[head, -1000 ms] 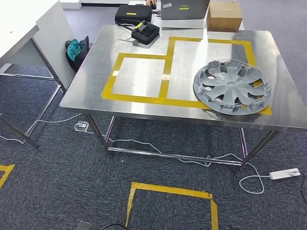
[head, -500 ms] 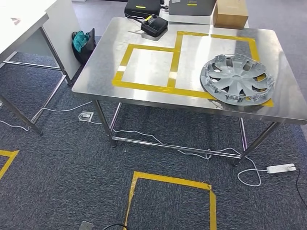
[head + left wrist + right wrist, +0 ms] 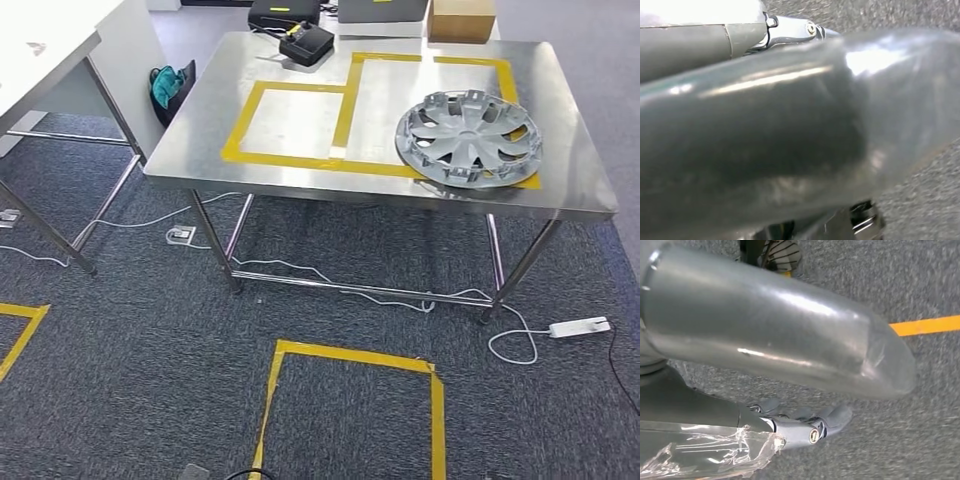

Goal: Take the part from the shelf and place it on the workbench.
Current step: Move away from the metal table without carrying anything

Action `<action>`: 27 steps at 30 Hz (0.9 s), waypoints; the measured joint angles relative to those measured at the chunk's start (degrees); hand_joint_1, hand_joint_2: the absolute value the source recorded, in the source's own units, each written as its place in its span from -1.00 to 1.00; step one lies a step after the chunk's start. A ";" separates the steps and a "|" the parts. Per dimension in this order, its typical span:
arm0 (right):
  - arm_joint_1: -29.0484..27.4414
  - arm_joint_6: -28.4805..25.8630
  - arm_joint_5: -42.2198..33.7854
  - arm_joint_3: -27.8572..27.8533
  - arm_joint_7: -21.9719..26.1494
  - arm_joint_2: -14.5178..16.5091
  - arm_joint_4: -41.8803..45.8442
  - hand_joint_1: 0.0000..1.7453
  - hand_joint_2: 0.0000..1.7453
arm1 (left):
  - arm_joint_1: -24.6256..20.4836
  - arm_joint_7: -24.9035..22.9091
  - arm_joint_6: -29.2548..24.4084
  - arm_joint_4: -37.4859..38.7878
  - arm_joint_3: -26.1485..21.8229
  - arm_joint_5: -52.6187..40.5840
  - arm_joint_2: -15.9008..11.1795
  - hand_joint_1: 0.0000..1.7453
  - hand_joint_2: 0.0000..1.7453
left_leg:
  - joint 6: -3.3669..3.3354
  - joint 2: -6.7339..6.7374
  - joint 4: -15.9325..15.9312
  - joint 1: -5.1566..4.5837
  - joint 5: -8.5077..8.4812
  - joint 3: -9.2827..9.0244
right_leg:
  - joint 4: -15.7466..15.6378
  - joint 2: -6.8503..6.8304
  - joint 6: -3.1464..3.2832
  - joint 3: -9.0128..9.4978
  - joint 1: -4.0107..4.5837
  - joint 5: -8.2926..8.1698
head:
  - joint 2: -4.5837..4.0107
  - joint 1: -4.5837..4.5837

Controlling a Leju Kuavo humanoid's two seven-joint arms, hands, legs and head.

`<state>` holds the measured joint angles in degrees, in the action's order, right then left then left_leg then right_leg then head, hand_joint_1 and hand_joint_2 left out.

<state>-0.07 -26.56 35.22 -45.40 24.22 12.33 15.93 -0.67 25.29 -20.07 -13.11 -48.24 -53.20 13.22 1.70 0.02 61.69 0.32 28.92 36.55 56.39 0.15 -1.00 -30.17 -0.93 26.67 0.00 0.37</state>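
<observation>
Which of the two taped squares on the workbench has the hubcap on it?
The right-hand yellow-taped square, the larger one. The hubcap lies across its near edge, overlapping the tape. The smaller left square holds nothing inside its outline on the workbench.

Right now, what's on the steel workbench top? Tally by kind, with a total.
Silver wheel cover: 1
Black controller with yellow label: 1
Total: 2
Both sit on the workbench.
</observation>
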 joint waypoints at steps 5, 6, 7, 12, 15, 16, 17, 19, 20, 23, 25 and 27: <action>0.06 0.84 1.08 -1.28 -1.15 -0.84 0.01 -1.00 -1.00 | -0.64 0.74 -0.78 -0.01 -0.05 0.25 0.87 -1.00 -1.00 | -0.36 0.00 9.82 -0.05 2.85 -0.78 | 0.17 -0.24 0.13 -4.44 0.48 -3.74 | -0.02 -0.05; 0.13 0.98 1.59 -1.40 -1.33 -0.99 0.01 -1.00 -1.00 | -0.83 1.21 -0.86 -0.02 -0.08 0.42 1.00 -1.00 -1.00 | -0.66 0.00 6.73 -0.09 1.14 -3.49 | 0.18 -0.25 0.01 -5.24 0.53 -4.48 | -0.02 -0.05; 0.22 1.14 2.02 -1.49 -1.40 -1.13 0.01 -1.00 -1.00 | -1.07 1.64 -0.90 -0.05 -0.10 0.53 1.13 -1.00 -1.00 | -0.97 -0.01 2.24 -0.19 0.31 -7.02 | 0.23 -0.23 -0.17 -5.90 0.63 -5.15 | -0.01 -0.06; 0.49 1.49 3.28 -2.05 -0.22 -1.48 -0.02 -1.00 -1.00 | -1.82 2.79 -1.07 -0.17 -0.89 1.60 1.64 -1.00 -1.00 | -2.15 0.02 -8.81 -0.80 0.63 -13.03 | -0.61 -0.34 -1.78 -7.06 0.42 -8.35 | -0.01 -0.14; 0.30 1.28 4.47 -2.14 0.74 -1.55 -0.07 -1.00 -1.00 | -1.39 3.76 -0.68 -0.17 -1.80 2.77 1.49 -1.00 -1.00 | -3.16 0.27 -8.93 -0.64 -0.85 -11.74 | 0.65 -0.29 -2.38 -7.92 0.23 -5.52 | -0.02 -0.13; 0.27 1.25 4.61 -2.14 0.81 -1.55 -0.08 -1.00 -1.00 | -1.34 3.84 -0.58 -0.17 -1.88 2.89 1.45 -1.00 -1.00 | -3.27 0.26 -8.93 -0.64 -1.01 -11.58 | 1.03 -0.31 -2.43 -8.10 0.23 -4.74 | -0.02 -0.06; 0.27 1.25 4.61 -2.14 0.81 -1.55 -0.08 -1.00 -1.00 | -1.34 3.84 -0.58 -0.17 -1.88 2.89 1.45 -1.00 -1.00 | -3.27 0.26 -8.93 -0.64 -1.01 -11.58 | 1.03 -0.31 -2.43 -8.10 0.23 -4.74 | -0.02 -0.06; 0.25 1.22 4.70 -2.14 0.84 -1.55 -0.10 -1.00 -1.00 | -1.32 3.91 -0.50 -0.18 -1.95 2.96 1.44 -1.00 -1.00 | -3.31 0.26 -8.93 -0.64 -1.09 -11.51 | 1.29 -0.30 -2.43 -8.15 0.22 -4.35 | -0.02 0.02; 0.24 1.19 4.79 -2.15 0.88 -1.54 -0.12 -1.00 -1.00 | -1.30 3.99 -0.41 -0.19 -2.01 3.02 1.41 -1.00 -1.00 | -3.36 0.26 -8.93 -0.64 -1.17 -11.42 | 1.63 -0.29 -2.45 -8.23 0.22 -3.89 | -0.01 0.10; 0.35 0.65 5.50 -2.14 1.31 -1.38 -0.29 -1.00 -1.00 | -1.10 4.55 0.76 -0.23 -2.75 3.53 0.96 -1.00 -1.00 | -3.46 0.27 -8.84 -0.69 -2.37 -9.93 | 7.53 -0.27 -2.65 -9.34 0.21 0.20 | -0.01 0.32; 0.70 -0.22 6.14 -2.13 1.92 -1.07 -0.49 -1.00 -1.00 | -0.84 5.11 2.32 -0.27 -3.92 3.99 0.09 -1.00 -1.00 | -3.17 0.24 -8.13 -0.75 -4.83 -6.24 | 11.30 -0.27 -2.79 -6.13 0.20 0.77 | -0.01 0.41; 1.18 -0.63 6.33 -2.12 2.39 -0.81 -0.56 -1.00 -1.00 | -0.70 5.54 3.02 -0.34 -4.66 4.14 -0.49 -1.00 -1.00 | -2.56 0.18 -7.09 -0.89 -6.75 -3.19 | 5.15 -0.18 -2.64 1.30 0.26 0.91 | -0.01 0.43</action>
<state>1.11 -27.20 41.55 -47.52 26.61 11.52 15.37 -1.37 30.83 -17.05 -13.46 -52.89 -49.06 12.73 -0.86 0.20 54.61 -0.57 22.17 33.36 61.55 -0.04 -3.64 -28.87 -0.67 27.58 -0.01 0.80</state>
